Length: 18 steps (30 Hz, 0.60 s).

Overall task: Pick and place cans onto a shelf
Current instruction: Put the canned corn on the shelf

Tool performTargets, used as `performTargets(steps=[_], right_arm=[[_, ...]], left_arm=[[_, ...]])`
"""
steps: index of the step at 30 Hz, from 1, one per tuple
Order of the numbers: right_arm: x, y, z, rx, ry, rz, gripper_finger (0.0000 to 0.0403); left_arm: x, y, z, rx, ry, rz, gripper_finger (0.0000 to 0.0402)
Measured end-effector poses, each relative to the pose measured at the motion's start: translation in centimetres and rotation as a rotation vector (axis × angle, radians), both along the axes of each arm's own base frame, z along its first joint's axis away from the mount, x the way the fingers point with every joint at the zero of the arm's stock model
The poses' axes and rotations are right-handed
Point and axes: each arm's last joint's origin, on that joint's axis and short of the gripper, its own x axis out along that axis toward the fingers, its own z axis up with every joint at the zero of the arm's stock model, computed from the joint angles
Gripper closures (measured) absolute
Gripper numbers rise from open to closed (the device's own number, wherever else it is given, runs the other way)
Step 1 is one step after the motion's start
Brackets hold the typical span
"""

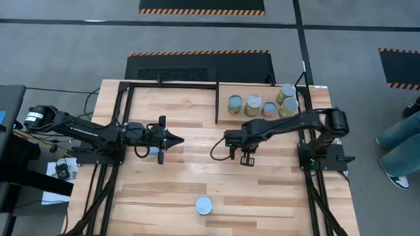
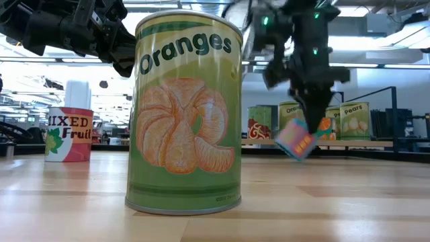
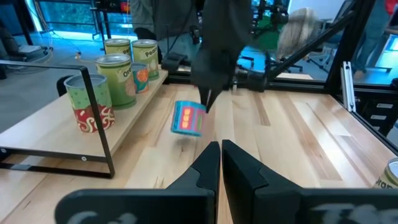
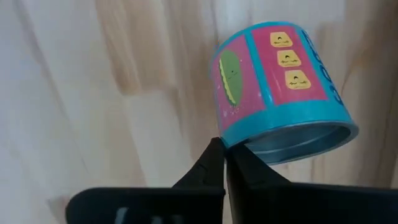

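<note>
A small pink-and-cyan can [image 4: 277, 87] hangs tilted over the middle of the table, with my right gripper [image 4: 225, 163] shut on it; the low view shows this can [image 2: 295, 138] too. Several cans [image 1: 253, 105] stand upright on the plywood shelf [image 1: 256, 90] at the far right. A green Oranges can [image 1: 204, 205] stands on the table near the front edge. A red Mixed Fruit can [image 2: 68, 134] stands farther left. My left gripper [image 1: 178, 139] hovers shut at the table's left, pointing level toward the held can. My right gripper pinches the rim of the can's silver end [image 4: 249, 146] between its two fingertips. The fingers come from above, pointing down. The can hangs tilted below them, clear of the table.
Black frame bars [image 1: 217, 104] edge the shelf and run along the table's left and right sides. Planked tabletop [image 1: 263, 197] lies between the grippers and the front edge. A person's legs [image 1: 405, 139] show on the floor beyond the right edge.
</note>
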Motion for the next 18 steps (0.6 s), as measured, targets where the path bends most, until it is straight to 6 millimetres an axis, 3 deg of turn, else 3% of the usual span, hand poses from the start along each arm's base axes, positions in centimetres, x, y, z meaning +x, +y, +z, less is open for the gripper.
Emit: performTargets(steps=[7, 13, 18], right_arm=[[0.6, -0.4, -1.7, -0.03, 0.132, 0.039, 0.0381], [0.6, -0.3, -0.1, -0.018, 0.093, 0.059, 0.0373], [0.2, -0.2, 1.5, 0.001, 0.126, 0.058, 0.0389]], left_arm=[[0.0, 0.0, -0.1, 0.006, 0.006, -0.001, 0.0395], [0.0, 0.0, -0.1, 0.007, 0.006, -0.001, 0.0395], [0.0, 0.0, 0.0, 0.006, 0.006, -0.001, 0.0395]])
